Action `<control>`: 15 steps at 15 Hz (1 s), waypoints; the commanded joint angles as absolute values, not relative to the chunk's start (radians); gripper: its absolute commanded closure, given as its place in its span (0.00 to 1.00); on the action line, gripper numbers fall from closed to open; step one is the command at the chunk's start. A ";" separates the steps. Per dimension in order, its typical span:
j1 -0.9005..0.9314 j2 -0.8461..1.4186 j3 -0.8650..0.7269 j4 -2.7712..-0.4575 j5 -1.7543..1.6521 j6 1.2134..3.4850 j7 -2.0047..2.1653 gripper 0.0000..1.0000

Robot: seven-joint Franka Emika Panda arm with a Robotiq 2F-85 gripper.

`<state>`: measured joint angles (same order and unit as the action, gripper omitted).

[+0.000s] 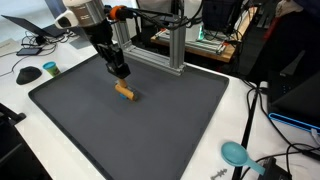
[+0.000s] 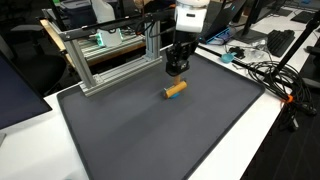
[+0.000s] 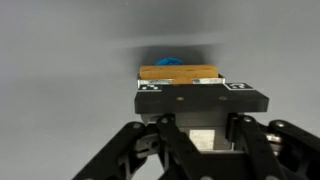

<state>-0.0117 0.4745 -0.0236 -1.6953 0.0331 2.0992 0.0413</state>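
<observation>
lying flat, orange block (image 3: 180,73) crosswise in wrist view

Both exterior views evenly lit from overhead — I see only a faint, soft shadow on the dark mat (image 1: 170,125). Small, grainy pictures. Wrist view dimmer: mat blurred to grey, gripper (image 3: 190,92) close to the lens in dark silhouette — soft-edged.

White tabletop (image 1: 232,125) under a dark grey mat (image 1: 150,140). Aluminium frame (image 2: 120,72) along the mat's far edge. Black cables (image 2: 265,72) beside the mat. Cluttered desks behind.
</observation>
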 commanded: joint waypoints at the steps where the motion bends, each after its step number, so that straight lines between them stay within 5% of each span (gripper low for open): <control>1: -0.012 0.481 -0.017 -1.747 0.059 2.084 0.083 0.78; 15: -0.002 0.478 -0.022 -1.778 0.047 2.239 0.158 0.78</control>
